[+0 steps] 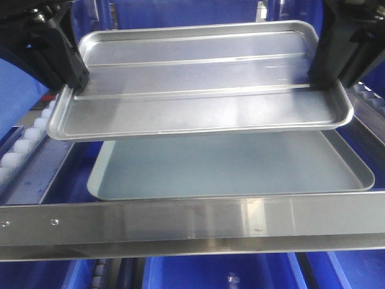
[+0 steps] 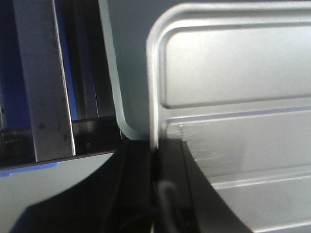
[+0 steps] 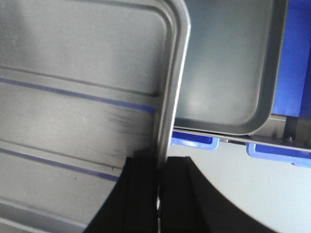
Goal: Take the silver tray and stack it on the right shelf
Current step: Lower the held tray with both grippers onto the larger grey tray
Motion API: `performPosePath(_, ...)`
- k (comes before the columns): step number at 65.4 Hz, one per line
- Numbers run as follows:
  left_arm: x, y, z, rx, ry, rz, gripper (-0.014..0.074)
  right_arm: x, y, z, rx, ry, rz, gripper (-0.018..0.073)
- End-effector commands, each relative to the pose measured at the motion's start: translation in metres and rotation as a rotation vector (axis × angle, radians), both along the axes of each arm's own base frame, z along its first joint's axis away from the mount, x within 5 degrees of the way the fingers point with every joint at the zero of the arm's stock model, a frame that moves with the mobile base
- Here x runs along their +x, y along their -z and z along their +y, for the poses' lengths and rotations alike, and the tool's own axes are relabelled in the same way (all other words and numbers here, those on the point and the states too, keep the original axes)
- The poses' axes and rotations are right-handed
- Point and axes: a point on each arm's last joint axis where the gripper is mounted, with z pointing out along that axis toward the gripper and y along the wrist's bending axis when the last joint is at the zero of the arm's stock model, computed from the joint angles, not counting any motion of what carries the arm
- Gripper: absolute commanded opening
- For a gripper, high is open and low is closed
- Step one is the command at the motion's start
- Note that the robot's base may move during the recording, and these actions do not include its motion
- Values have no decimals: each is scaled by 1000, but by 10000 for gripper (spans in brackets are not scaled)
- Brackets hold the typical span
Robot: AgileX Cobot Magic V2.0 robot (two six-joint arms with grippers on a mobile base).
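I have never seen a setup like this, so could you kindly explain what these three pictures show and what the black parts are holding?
This is a two-armed robot. The front view looks at a sloping steel rack, the right shelf, with white rollers along its rails. The black shapes are the robot's claws: the left gripper and right gripper each pinch one short edge of the silver tray, holding it above a duller grey tray lying on the rack. The other two pictures come from cameras on each wrist, showing the fingers clamped on the tray's rim up close.
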Motion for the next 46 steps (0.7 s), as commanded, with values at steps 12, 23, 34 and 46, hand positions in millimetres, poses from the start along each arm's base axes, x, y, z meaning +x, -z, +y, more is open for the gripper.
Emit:
performPosePath(12,-1,-19,0,-41,24,-87,-99,0,-18,-2,13,-25,-92,57)
performPosePath(23,-1,-19,0,-41,24,-87,-99,0,-18,-2,13,-25,-92,57)
performPosePath(34,-1,-19,0,-42,25,-92,-99,1,-18,-2,17,-26,-98,57)
performPosePath(46,0,-20,-1,-56,31,-110,-99,0,-17,-3,8,-23,-85,57)
